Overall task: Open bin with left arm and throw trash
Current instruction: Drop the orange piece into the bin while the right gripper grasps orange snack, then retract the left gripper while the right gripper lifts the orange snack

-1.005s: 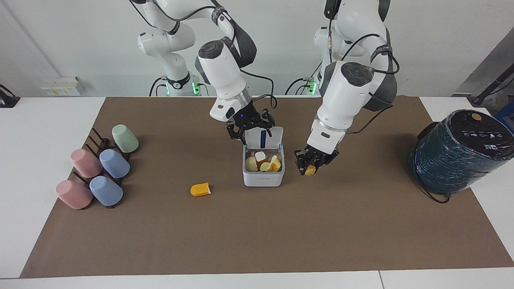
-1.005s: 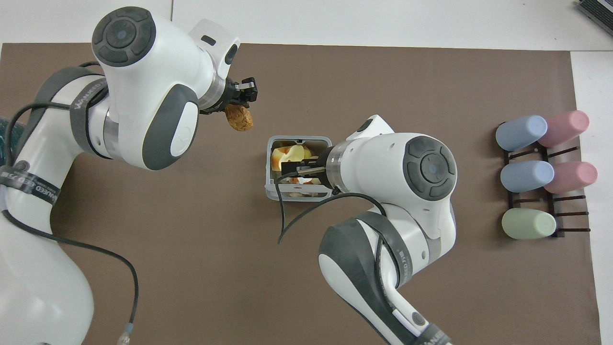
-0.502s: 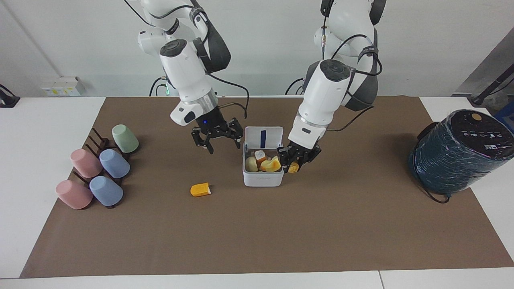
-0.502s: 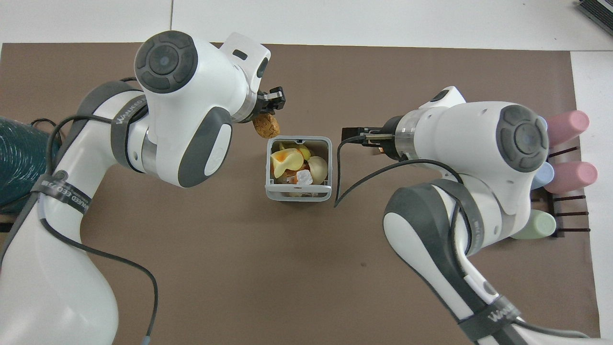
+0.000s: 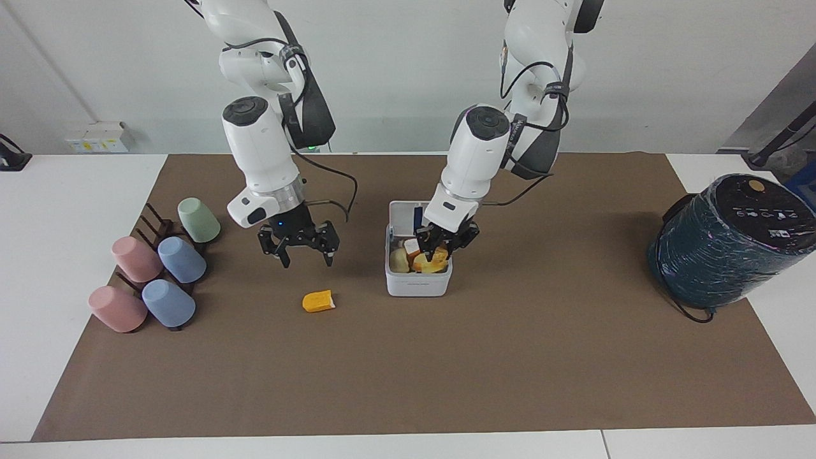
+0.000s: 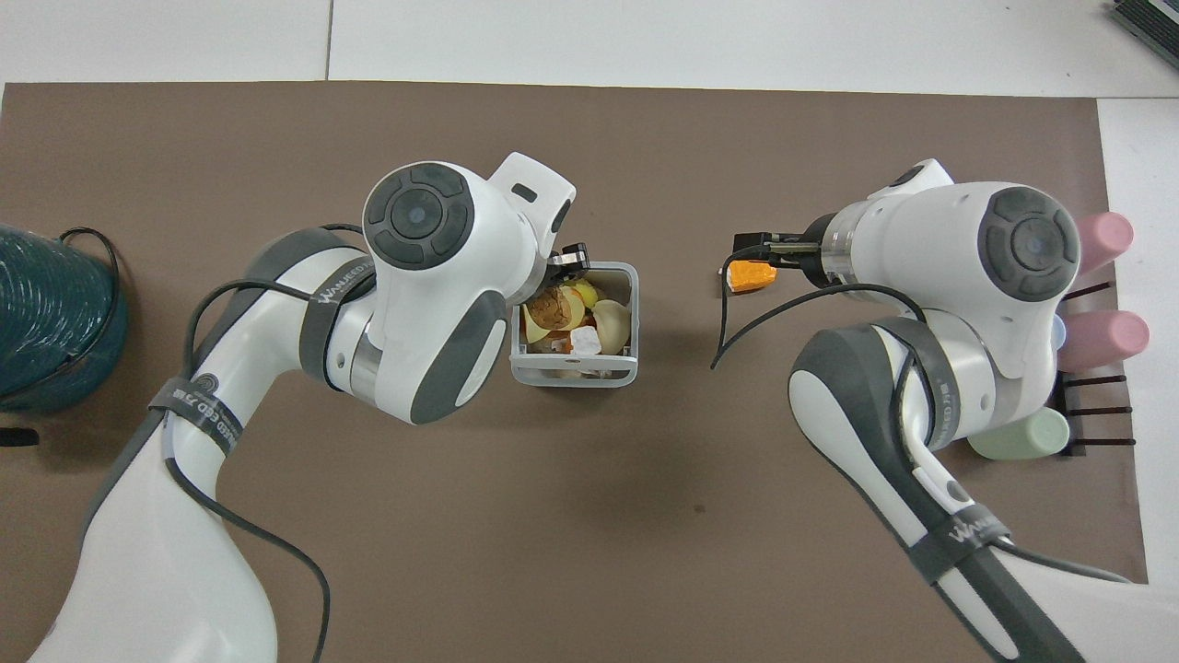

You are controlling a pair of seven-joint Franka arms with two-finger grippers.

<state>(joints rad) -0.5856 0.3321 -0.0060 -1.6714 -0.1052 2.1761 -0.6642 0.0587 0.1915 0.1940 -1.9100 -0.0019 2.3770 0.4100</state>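
The bin (image 5: pixel 417 280) sits mid-table on the brown mat (image 5: pixel 510 357), its lid (image 5: pixel 400 213) swung up toward the robots, so the opening step looks done. It is a small white square box with rounded corners, already holding several pieces: pale yellow, orange, and a white-ended bit. In the overhead view a golden-brown lump (image 6: pixel 551 307) shows just over the open top, pinched in the left gripper (image 5: pixel 441 250), which hangs over the bin's side toward the left arm's end. The step in hand, as I judge it, is dropping this piece. The next move calls for the fingers to part while the lump is squarely over the opening, not over the rim, then a lift straight up so the raised lid is not knocked.

One piece is still out: an orange chunk (image 5: pixel 318 301) with a white end lies on the mat beside the bin, toward the right arm's end and a bit farther from the robots. The right gripper (image 5: pixel 298 245), fingers spread wide and empty, hovers over the mat close to that chunk, likely lining up to fetch it.

Pastel cups (image 5: pixel 159 274) on a rack stand at the right arm's end; a dark teal cylinder (image 5: pixel 727 242) at the left arm's end.
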